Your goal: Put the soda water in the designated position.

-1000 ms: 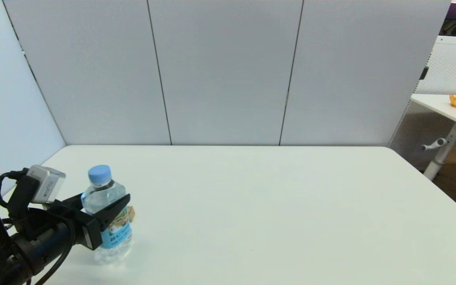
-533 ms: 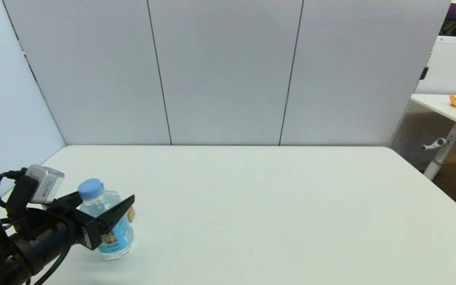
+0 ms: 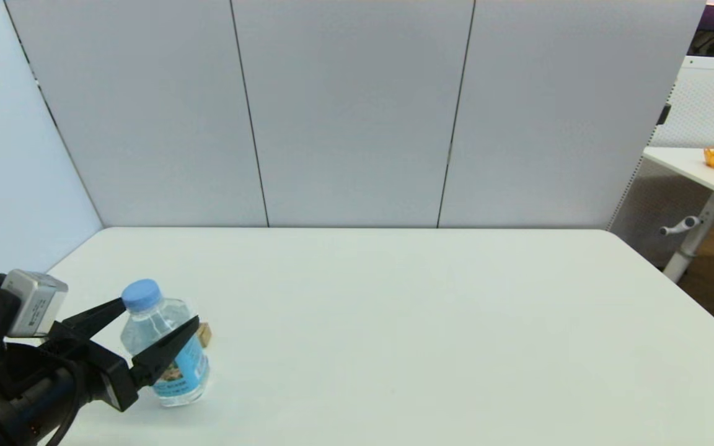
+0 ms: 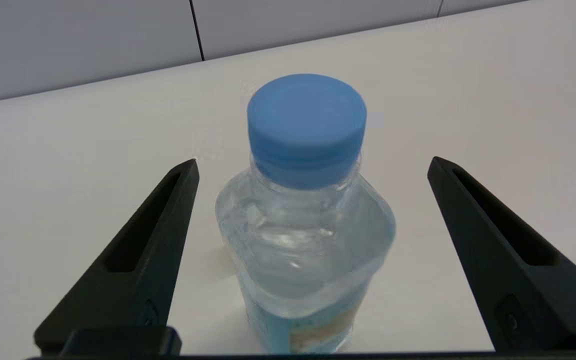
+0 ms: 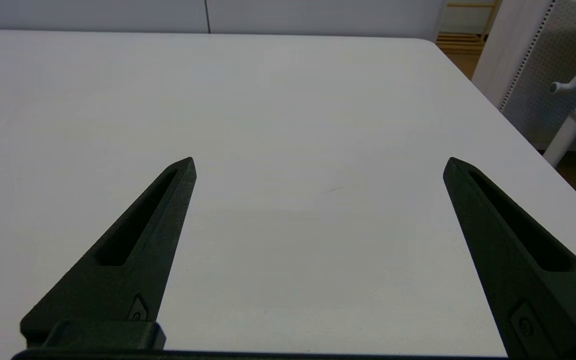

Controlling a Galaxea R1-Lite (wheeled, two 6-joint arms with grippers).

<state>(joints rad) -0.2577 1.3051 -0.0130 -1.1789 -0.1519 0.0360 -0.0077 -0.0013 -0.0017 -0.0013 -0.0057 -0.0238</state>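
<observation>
Both left pincer (image 3: 157, 313) fingers spread – soda water (image 3: 165, 347) upright between (untouched), on table (image 3: 394, 322); right pincer (image 5: 318, 165) spread too.

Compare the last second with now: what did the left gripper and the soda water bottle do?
The left gripper opened, let go of the soda water bottle and drew back toward the robot; its fingers now flank the bottle without touching it. The bottle, lifted a second ago, came down onto the white table and stands in front of the small wooden cube. The cube and the right gripper's open fingers show no change.
</observation>
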